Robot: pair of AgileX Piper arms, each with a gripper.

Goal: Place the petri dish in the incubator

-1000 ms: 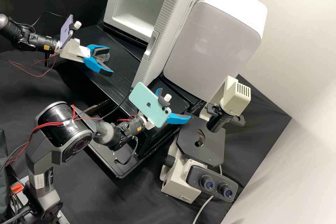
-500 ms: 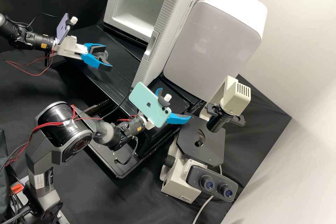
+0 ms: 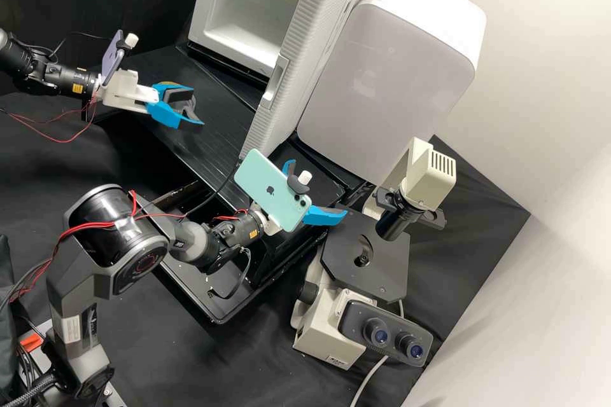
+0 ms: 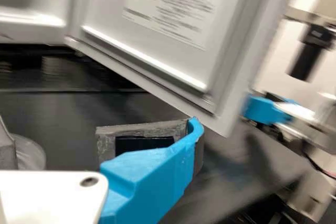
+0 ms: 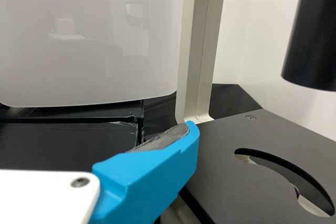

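My left gripper [image 3: 191,107] hangs over the black platform [image 3: 216,140] in front of the white incubator [image 3: 242,6], whose ribbed door [image 3: 305,44] stands open. It is open and not holding the small clear petri dish [image 3: 184,99]. In the left wrist view the dish [image 4: 23,153] is a pale round shape beside my blue finger [image 4: 157,166], with the door's inner face [image 4: 173,9] just ahead. My right gripper [image 3: 340,212] is open and empty at the edge of the microscope stage [image 3: 369,254]. The right wrist view has one blue finger [image 5: 157,166] beside that stage [image 5: 262,145].
A microscope [image 3: 356,324] stands at the front right with its head [image 3: 423,172] above the stage. A large rounded white box [image 3: 394,63] sits between it and the incubator door. Black cloth covers the bench around the platform. Red wires trail from both arms.
My left gripper has drawn back a little to the left and rolled about its wrist, with no dish held in it. The right arm has not moved.
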